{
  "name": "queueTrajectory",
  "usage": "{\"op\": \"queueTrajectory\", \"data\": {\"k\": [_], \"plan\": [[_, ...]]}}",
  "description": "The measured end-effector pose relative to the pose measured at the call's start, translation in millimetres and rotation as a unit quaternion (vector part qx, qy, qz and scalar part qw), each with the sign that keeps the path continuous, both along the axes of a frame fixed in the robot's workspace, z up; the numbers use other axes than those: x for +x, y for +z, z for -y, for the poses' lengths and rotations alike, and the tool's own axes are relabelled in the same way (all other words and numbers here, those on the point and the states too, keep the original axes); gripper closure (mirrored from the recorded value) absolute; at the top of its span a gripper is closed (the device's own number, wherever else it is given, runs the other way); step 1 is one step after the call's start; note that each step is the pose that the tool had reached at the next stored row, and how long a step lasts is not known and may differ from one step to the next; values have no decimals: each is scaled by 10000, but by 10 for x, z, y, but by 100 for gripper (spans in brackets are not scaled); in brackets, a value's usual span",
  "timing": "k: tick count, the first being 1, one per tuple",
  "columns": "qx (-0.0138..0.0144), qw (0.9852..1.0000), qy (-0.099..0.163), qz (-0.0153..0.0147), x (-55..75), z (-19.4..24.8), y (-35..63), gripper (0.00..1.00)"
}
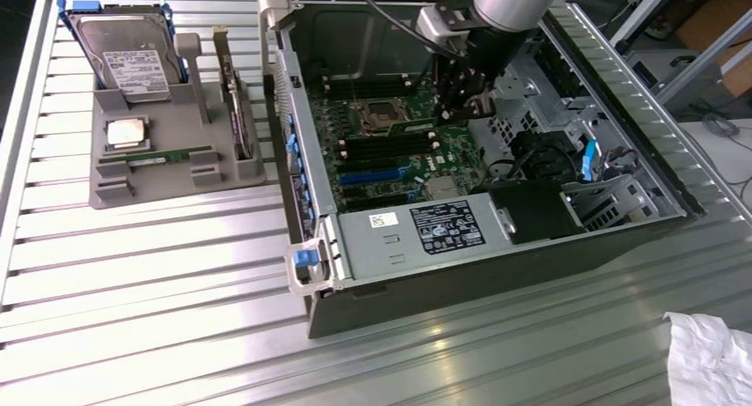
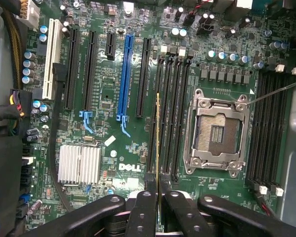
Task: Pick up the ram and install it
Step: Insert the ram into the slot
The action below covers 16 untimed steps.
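Note:
My gripper (image 2: 158,191) is shut on the ram (image 2: 158,138), a thin green stick seen edge-on between the two black fingers (image 2: 144,205). It hangs upright above the row of black memory slots (image 2: 173,113) beside the empty silver processor socket (image 2: 217,133); I cannot tell whether it touches a slot. In the exterior view the gripper (image 1: 464,102) reaches down into the open computer case (image 1: 308,203), over the green motherboard (image 1: 394,155). A second ram stick (image 1: 147,159) lies flat on the grey holder tray (image 1: 176,190) at the exterior view's left.
The tray also carries an upright hard drive (image 1: 129,62) and a square silver processor (image 1: 126,133). Inside the case sit a power supply (image 1: 429,230), cables and drive bays (image 1: 587,186). A blue expansion slot (image 2: 126,74) and a small heatsink (image 2: 79,164) flank the memory slots. A white cloth (image 1: 711,358) lies nearby.

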<state>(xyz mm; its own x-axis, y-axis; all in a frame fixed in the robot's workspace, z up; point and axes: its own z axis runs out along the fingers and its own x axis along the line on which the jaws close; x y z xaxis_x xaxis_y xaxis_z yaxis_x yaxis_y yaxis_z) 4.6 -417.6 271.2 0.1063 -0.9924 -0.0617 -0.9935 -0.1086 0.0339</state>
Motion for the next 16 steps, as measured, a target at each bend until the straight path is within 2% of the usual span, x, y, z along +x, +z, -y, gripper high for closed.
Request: {"op": "queueTrajectory", "data": {"k": [16], "plan": [[0,10000,0,0,0,0,-46,87]]}}
